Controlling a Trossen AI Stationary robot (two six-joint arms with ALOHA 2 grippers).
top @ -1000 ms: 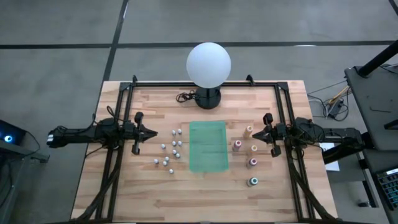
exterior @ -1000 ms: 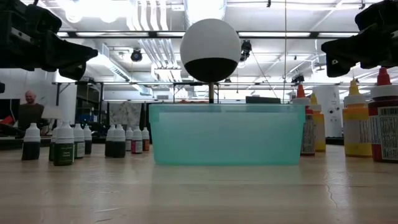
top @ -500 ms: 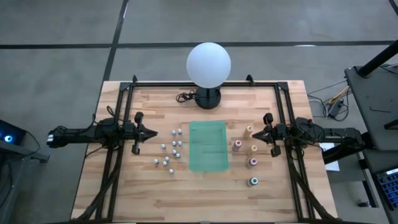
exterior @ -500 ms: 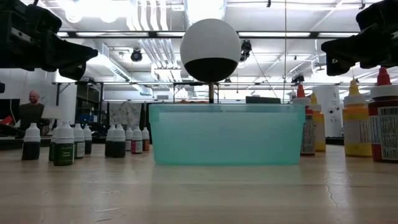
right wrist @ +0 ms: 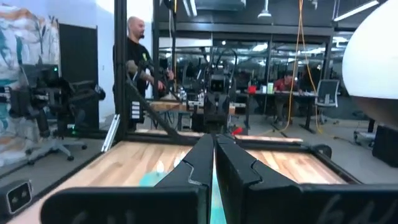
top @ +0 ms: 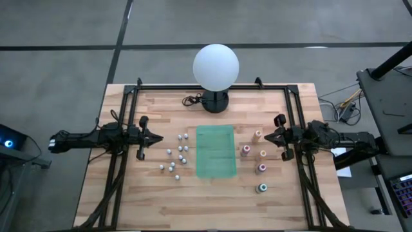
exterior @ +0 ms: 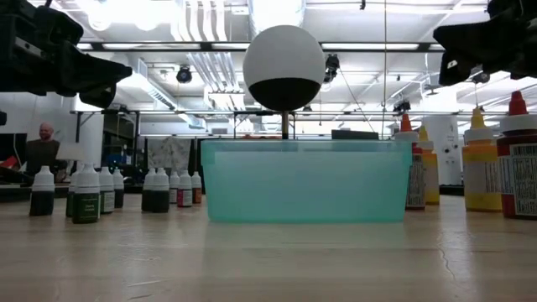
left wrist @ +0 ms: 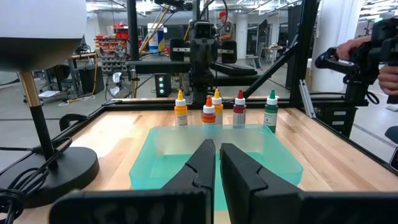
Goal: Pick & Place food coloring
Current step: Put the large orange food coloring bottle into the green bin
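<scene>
Food coloring bottles stand in two groups on the wooden table (top: 212,200), one on each side of a shallow green tray (top: 215,151) at its middle. Nearest the front edge on the right is the green-topped bottle (top: 262,188), then the pink-topped one (top: 261,168), with the yellow (top: 262,154), red (top: 245,149) and orange (top: 257,135) tops beyond it. On the left a cluster of small whitish-capped bottles (top: 175,154) sits just beside the tray. The left gripper (top: 159,138) hangs above the table beside that cluster, its fingers clenched with nothing between them. The right gripper (top: 267,136) hovers just beside the orange-topped bottle, likewise pressed shut and empty. Farther back, a white globe lamp (top: 215,67) stands on its dark base at the rear edge
</scene>
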